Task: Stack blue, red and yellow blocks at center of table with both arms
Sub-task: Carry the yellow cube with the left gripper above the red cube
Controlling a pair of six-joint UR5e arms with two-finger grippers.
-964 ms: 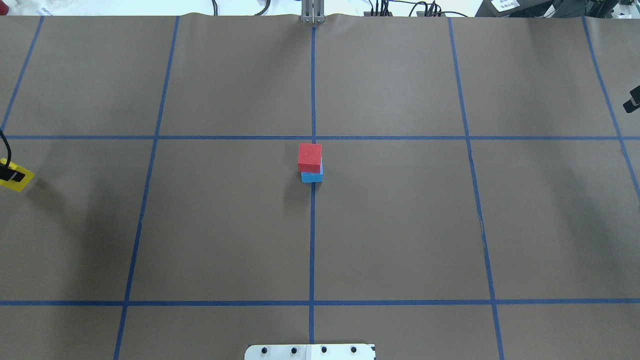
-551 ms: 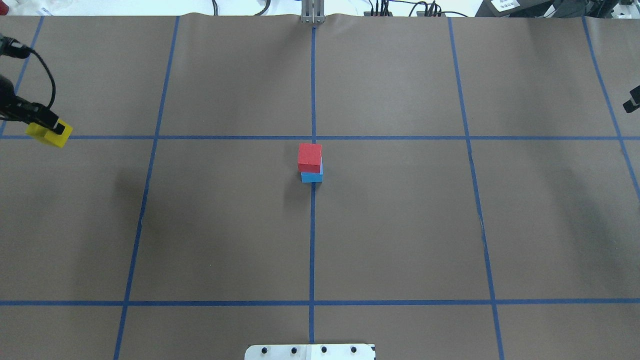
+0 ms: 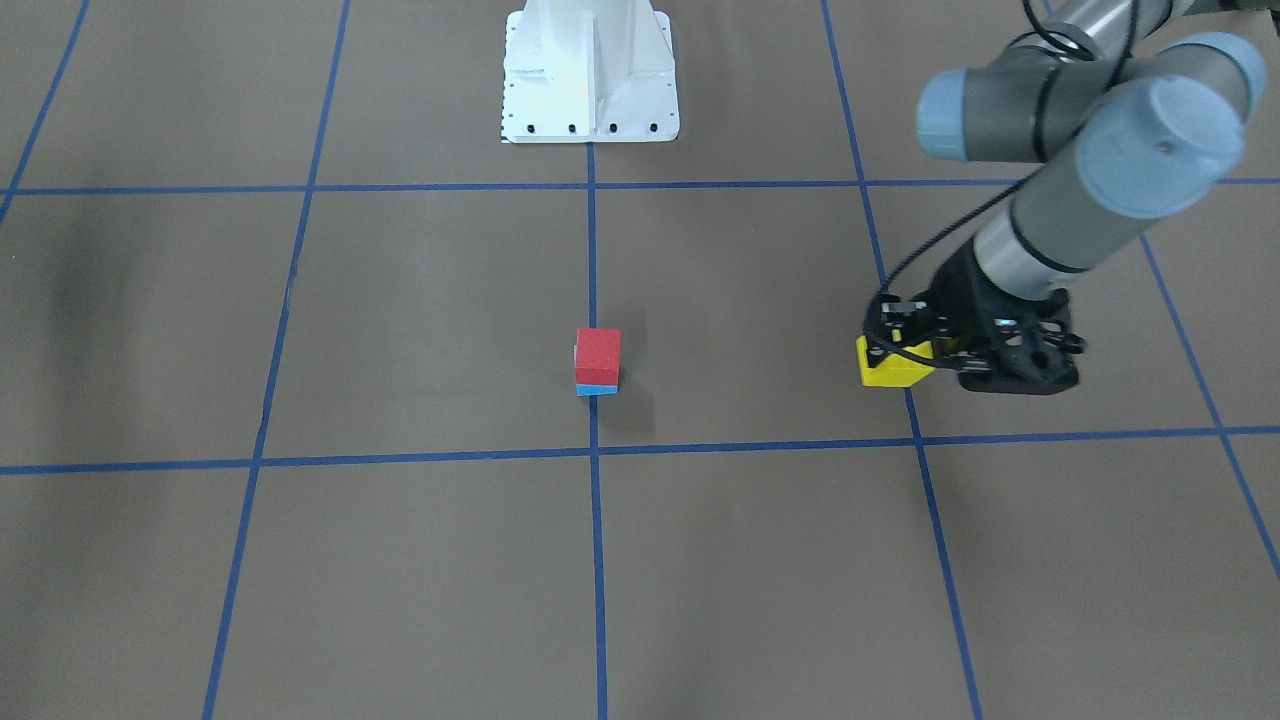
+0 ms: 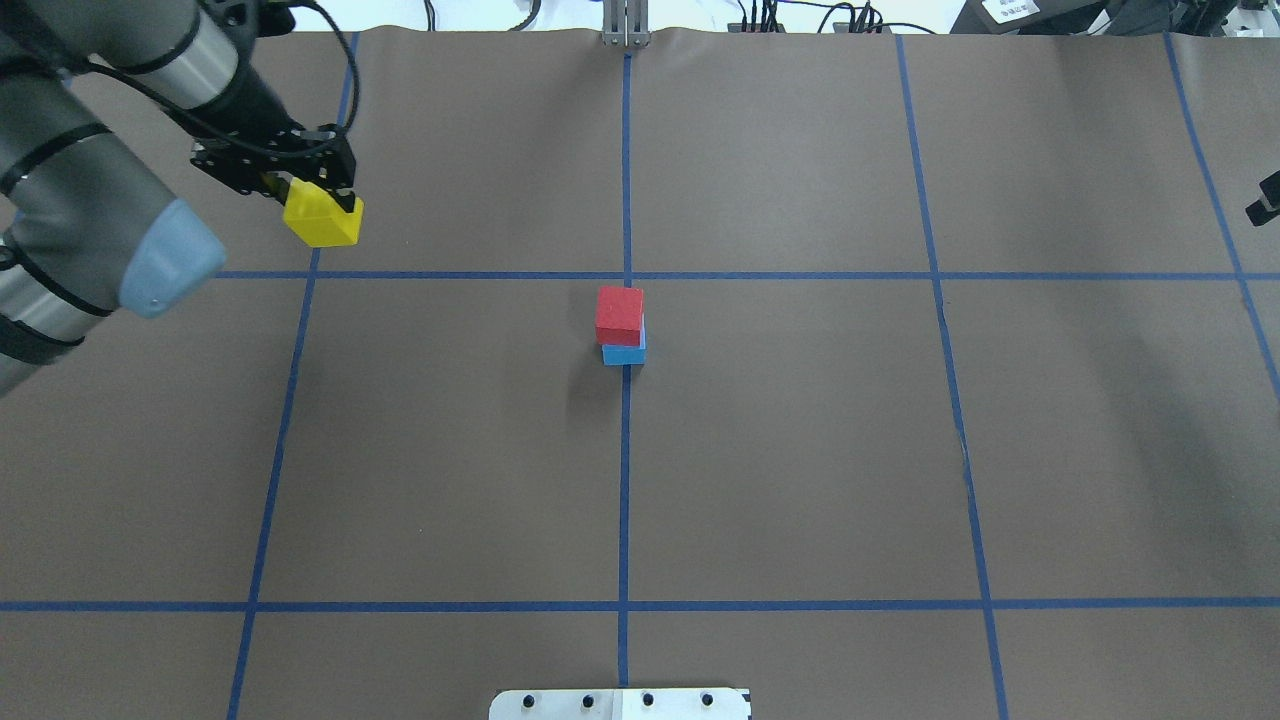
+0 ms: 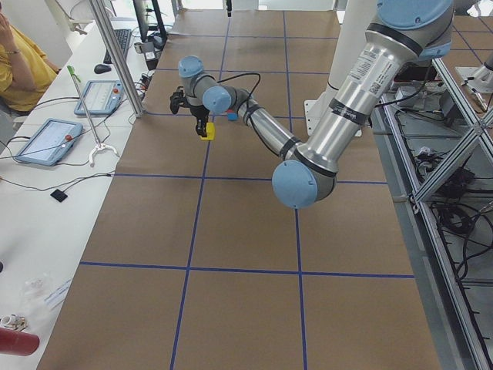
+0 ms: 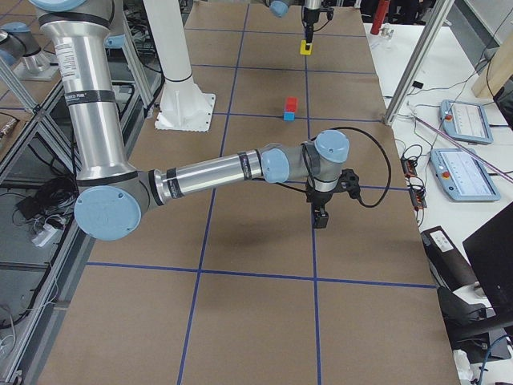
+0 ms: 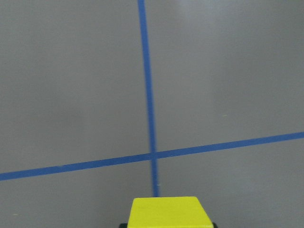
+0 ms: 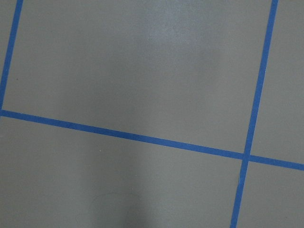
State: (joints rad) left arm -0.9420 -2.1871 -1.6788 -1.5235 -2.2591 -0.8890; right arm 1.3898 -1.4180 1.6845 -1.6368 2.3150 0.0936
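Note:
A red block (image 4: pixel 619 313) sits on a blue block (image 4: pixel 624 354) at the table's centre, its edges slightly offset; the stack also shows in the front view, red (image 3: pixel 597 358) on blue (image 3: pixel 597 389). My left gripper (image 4: pixel 318 205) is shut on a yellow block (image 4: pixel 322 222) and holds it above the table, left of and beyond the stack. The yellow block fills the bottom of the left wrist view (image 7: pixel 168 213). My right gripper (image 6: pixel 321 218) hovers low at the table's far right; only a sliver of it shows overhead (image 4: pixel 1265 205), and I cannot tell whether it is open.
Blue tape lines (image 4: pixel 625 480) divide the brown table into a grid. The robot's white base plate (image 4: pixel 620 703) sits at the near edge. A side bench with tablets (image 5: pixel 46 139) and a seated person lies beyond the far edge.
My left arm has carried the yellow block from the table's left edge to the right and farther back, closer to the stack. The stack and the right gripper have not moved.

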